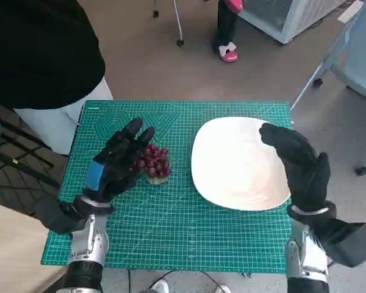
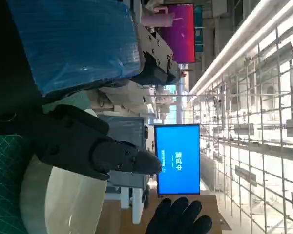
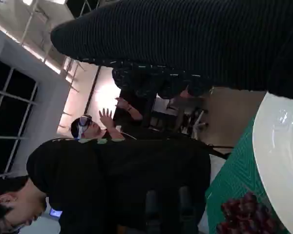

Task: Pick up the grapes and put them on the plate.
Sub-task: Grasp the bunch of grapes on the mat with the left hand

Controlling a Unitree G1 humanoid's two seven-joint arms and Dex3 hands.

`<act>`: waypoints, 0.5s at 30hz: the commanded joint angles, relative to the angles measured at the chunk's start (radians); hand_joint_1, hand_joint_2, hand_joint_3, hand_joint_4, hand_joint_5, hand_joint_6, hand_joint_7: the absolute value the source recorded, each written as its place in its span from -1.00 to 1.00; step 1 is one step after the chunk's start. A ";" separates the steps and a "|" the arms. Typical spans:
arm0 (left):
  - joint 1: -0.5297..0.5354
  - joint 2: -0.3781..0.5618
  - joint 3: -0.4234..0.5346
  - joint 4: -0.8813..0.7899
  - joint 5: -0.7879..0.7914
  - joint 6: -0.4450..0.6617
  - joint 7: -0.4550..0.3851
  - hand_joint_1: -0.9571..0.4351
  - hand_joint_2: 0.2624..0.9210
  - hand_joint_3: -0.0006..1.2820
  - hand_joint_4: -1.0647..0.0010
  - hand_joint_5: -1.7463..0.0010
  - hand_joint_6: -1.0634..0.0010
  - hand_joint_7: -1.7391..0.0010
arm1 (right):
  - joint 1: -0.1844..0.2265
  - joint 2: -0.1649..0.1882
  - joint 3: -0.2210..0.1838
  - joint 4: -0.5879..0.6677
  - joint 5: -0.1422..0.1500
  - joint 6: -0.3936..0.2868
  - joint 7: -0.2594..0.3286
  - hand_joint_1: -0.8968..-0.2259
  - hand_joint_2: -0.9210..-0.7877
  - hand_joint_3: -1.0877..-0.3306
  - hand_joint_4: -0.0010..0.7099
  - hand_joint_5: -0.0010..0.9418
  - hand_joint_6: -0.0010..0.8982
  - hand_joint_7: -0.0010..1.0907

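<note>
I judge the job barely begun: the grapes (image 1: 154,162) lie on the green mat beside the bare white plate (image 1: 232,177), my left robot hand (image 1: 119,160) spread well above them holding nothing, the right robot hand (image 1: 299,163) empty over the plate's edge.

1. The head view looks steeply down from above the robot onto the green mat (image 1: 189,238), taking in the white plate (image 1: 232,177), both arms, and floor beyond.
2. The left wrist view sits close behind the left hand (image 2: 73,97), turned on its side, facing across the plate (image 2: 58,200) towards a blue screen (image 2: 178,158).
3. The right wrist view rides close behind the right hand (image 3: 185,44), also sideways, facing a seated person (image 3: 112,170).
4. All three share the plate (image 3: 278,161); the grapes (image 3: 244,214) show in the head view (image 1: 154,162) too.
</note>
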 commanded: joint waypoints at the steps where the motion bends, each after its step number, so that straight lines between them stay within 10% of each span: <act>1: -0.015 0.001 -0.002 -0.001 0.002 -0.008 0.005 -0.22 1.00 -0.81 0.22 1.00 0.10 0.99 | -0.001 0.001 0.004 0.015 -0.006 0.008 0.007 -0.19 -1.00 -0.38 0.06 -1.00 -0.66 -0.75; 15: -0.017 -0.001 -0.008 0.002 0.008 -0.010 0.013 -0.22 1.00 -0.80 0.22 1.00 0.09 0.99 | 0.008 0.014 0.033 -0.007 -0.032 0.013 -0.006 -0.25 -1.00 -0.34 0.07 -0.99 -0.66 -0.73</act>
